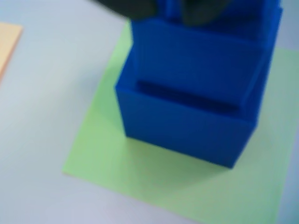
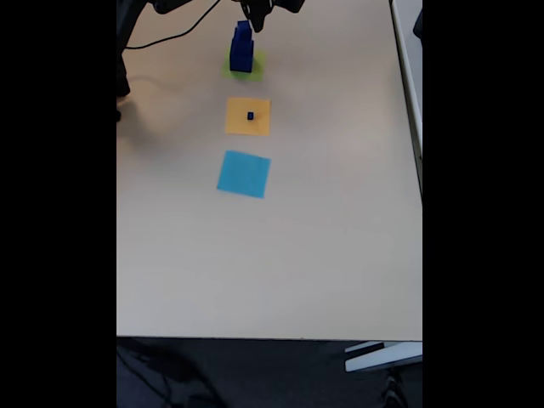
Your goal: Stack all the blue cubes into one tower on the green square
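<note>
Blue cubes stand stacked as a tower [image 1: 187, 126] on the green square [image 1: 117, 177], the largest at the bottom and a smaller one [image 1: 201, 60] on it. The top of the stack is blurred. My gripper [image 1: 168, 9] hangs right over the tower top, and its dark fingers [image 1: 131, 7] are shut and hold nothing. The fixed view has the tower [image 2: 241, 49] on the green square [image 2: 253, 71] at the table's far end, with the gripper [image 2: 255, 19] just above it. A tiny blue cube [image 2: 251, 116] sits on the orange square [image 2: 238, 126].
In the fixed view, a light-blue square [image 2: 244, 173] lies nearer the camera than the orange one, all three squares in a row. The orange square's corner [image 1: 8, 44] shows at the left of the wrist view. A black cable [image 2: 174, 32] runs at the table's far left.
</note>
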`<state>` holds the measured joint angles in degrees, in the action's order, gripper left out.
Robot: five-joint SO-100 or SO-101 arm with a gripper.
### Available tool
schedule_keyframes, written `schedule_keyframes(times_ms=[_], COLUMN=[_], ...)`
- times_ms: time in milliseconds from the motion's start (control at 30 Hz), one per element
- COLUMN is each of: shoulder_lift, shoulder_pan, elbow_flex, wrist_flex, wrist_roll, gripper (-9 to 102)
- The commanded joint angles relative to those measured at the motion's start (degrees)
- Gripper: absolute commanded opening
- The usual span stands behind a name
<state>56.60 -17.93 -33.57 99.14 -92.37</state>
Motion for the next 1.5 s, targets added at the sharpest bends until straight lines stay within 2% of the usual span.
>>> schedule_keyframes(times_ms=[0,667,1033,1467], shoulder_lift=[3.1,5.4,7.4,6.9], shoulder_pan=[-0.3,1.4,4.5,5.8], elbow_flex=[0.0,-1.8,0.1,5.6], wrist_flex=[0.5,0.1,-1.6,-17.9], wrist_roll=[0.4,2.4,9.0,15.1], gripper=[0,0,0,0])
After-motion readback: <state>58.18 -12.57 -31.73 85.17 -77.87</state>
